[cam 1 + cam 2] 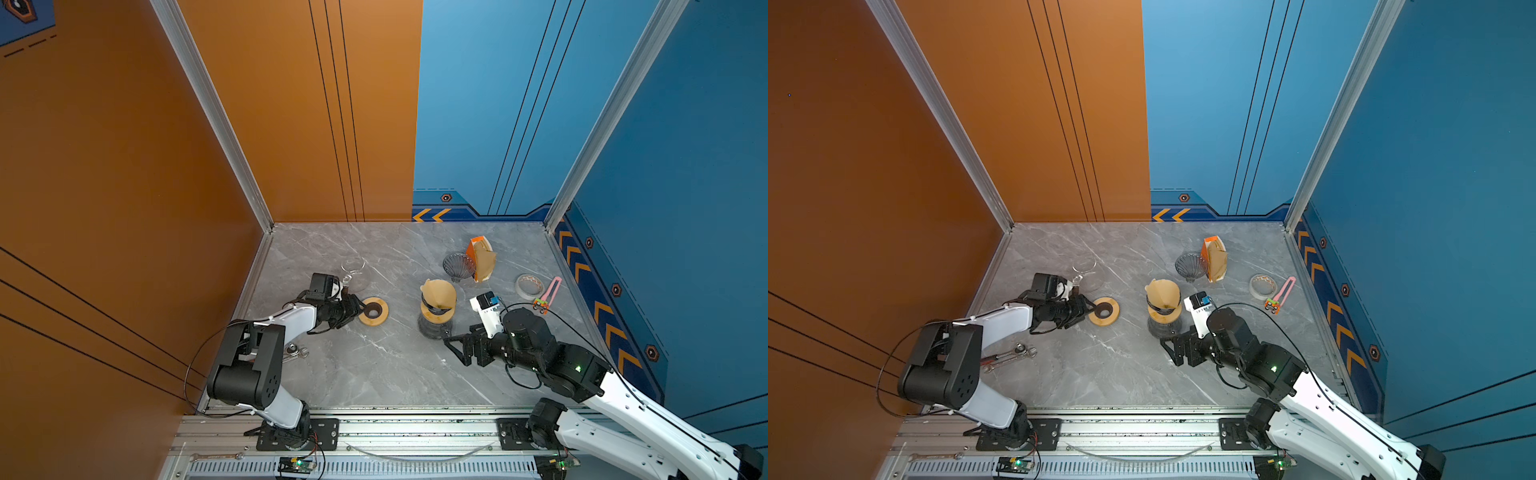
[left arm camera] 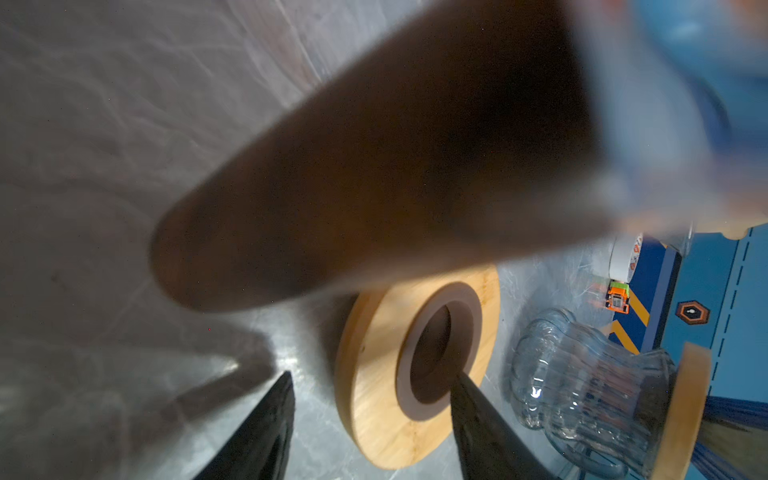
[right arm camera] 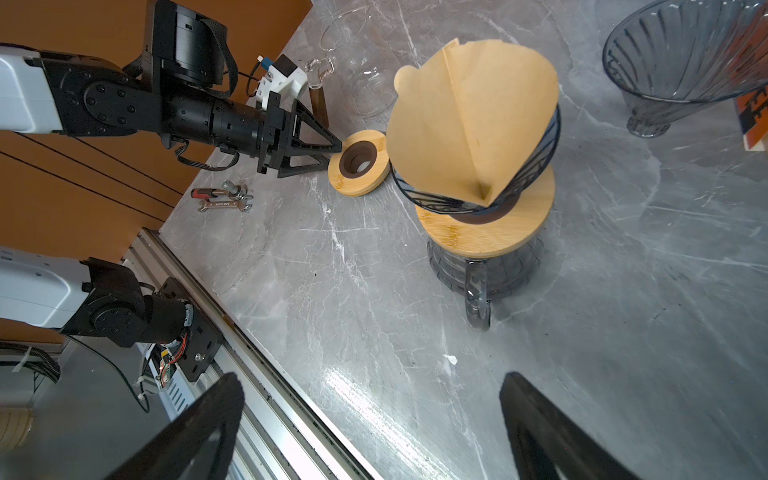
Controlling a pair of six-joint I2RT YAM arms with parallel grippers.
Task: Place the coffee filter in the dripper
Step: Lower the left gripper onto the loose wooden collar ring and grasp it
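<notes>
I see the left arm stretched low over the marble table (image 1: 374,365), with its forearm nearly level and the wrist pointing toward the middle. The left gripper (image 1: 360,308) slants down at a loose bamboo ring (image 1: 373,311) that has a brown inner lining. In the left wrist view its jaws stand half apart. One finger (image 2: 478,415) has its tip at the hole of the ring. The other finger (image 2: 266,419) is outside the rim with bare table between, so nothing is clamped. A blurred brown shape (image 2: 374,166) close to that lens hides much of the picture.

The right arm comes in from the front right corner, with the elbow bent and the wrist turned toward the left. The right gripper (image 1: 455,351) is just in front of the glass server (image 3: 486,270), its jaws wide apart and empty.

The paper coffee filter (image 3: 469,116) sits as an open cone in the black wire dripper (image 3: 536,166) and leans a little to one side. The dripper stands on a bamboo collar (image 3: 486,237) on top of the server, near the middle of the table, between both grippers.
</notes>
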